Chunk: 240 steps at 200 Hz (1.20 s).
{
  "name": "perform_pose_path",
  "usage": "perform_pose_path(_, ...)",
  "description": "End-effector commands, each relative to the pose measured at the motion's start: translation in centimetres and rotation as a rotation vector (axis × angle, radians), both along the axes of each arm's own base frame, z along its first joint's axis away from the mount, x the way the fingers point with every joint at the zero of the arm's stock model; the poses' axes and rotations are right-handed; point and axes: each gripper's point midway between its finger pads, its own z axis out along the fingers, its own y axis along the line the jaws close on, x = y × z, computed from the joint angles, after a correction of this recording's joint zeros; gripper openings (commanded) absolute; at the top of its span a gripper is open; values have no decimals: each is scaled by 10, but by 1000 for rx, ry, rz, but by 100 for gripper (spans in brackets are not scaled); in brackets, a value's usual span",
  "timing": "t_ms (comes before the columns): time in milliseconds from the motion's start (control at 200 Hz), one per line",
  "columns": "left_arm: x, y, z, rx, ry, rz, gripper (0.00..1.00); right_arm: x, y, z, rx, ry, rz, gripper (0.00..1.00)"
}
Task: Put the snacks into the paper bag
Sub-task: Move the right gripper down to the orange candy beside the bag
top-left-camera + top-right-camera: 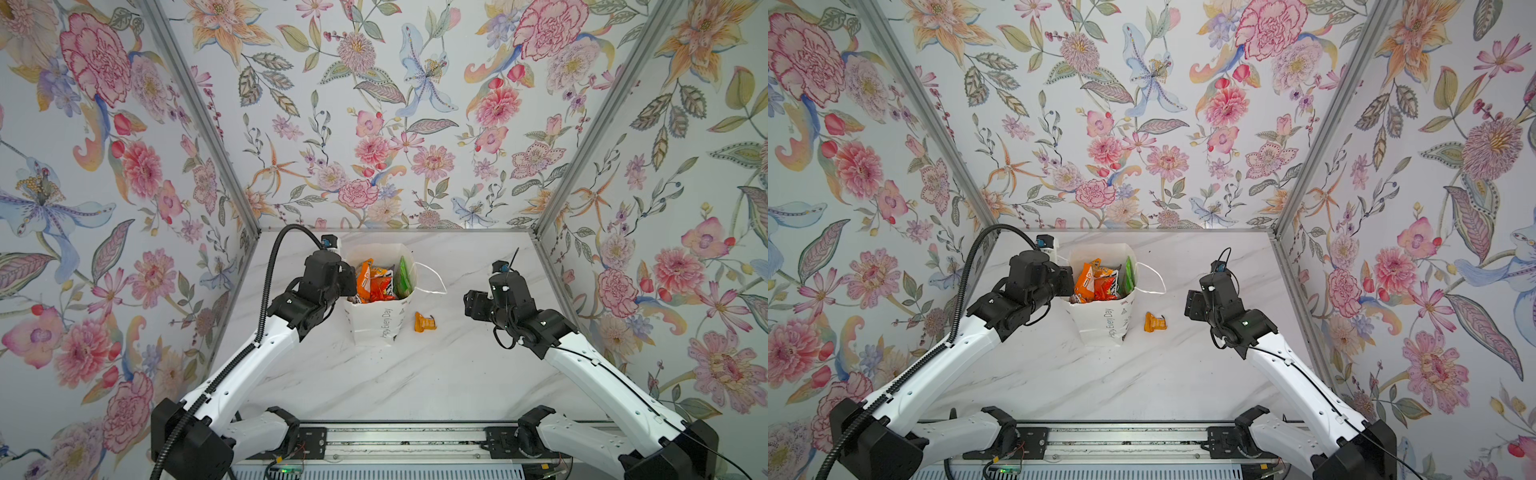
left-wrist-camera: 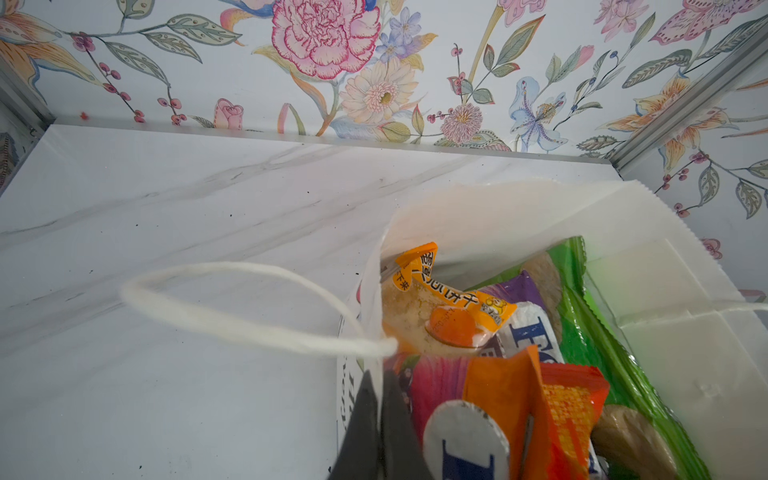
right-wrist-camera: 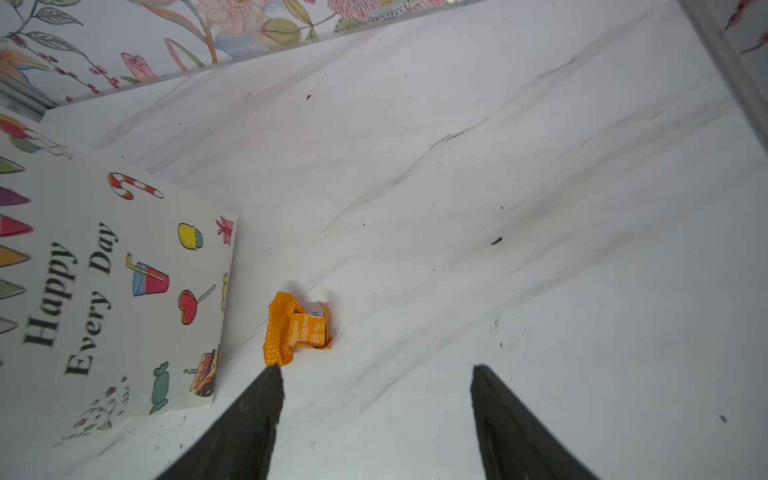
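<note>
The white paper bag [image 1: 378,328] [image 1: 1106,328] stands upright at mid-table, its "Happy Every Day" side showing in the right wrist view [image 3: 104,291]. Several snacks fill it: orange and red packets [image 1: 372,284] [image 1: 1098,284] [image 2: 498,390] and a green one [image 1: 402,274] [image 2: 582,332]. My left gripper [image 1: 345,284] [image 1: 1065,280] [image 2: 380,376] is shut on the bag's left rim, one finger on each side of the wall. One small orange sachet [image 1: 424,322] [image 1: 1155,322] [image 3: 297,328] lies on the table just right of the bag. My right gripper [image 1: 471,303] [image 1: 1192,307] [image 3: 376,370] hangs open and empty right of the sachet.
A white string handle [image 2: 232,316] loops out from the bag's left side and another handle [image 1: 432,278] from its right. Floral walls [image 1: 374,124] with metal corner posts [image 1: 552,216] close in the marble table [image 1: 374,382] on three sides. A rail [image 1: 399,440] runs along the front.
</note>
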Motion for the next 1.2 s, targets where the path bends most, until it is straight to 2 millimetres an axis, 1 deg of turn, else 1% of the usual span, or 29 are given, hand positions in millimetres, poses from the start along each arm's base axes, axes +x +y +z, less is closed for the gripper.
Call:
perform_pose_path(0,3,5,33,-56,-119,42,0,4,18,-12,132,23,20,73)
perform_pose_path(115,2,6,34,-56,-124,48,0,6,28,-35,160,77,38,74)
perform_pose_path(310,1,7,33,-59,-125,51,0,12,47,-67,190,167,74,74)
perform_pose_path(515,1,8,32,-58,-124,54,0,15,69,-91,199,249,124,73)
perform_pose_path(741,0,8,33,-60,-125,52,0,20,96,-111,172,312,177,73)
perform_pose_path(841,-1,8,34,-59,-124,52,0,23,105,-119,157,332,189,73)
perform_pose_path(1066,-3,11,38,-55,-129,56,0,29,115,-136,104,368,200,71)
perform_pose_path(1196,-3,11,38,-61,-127,56,0,29,114,-148,40,394,188,70)
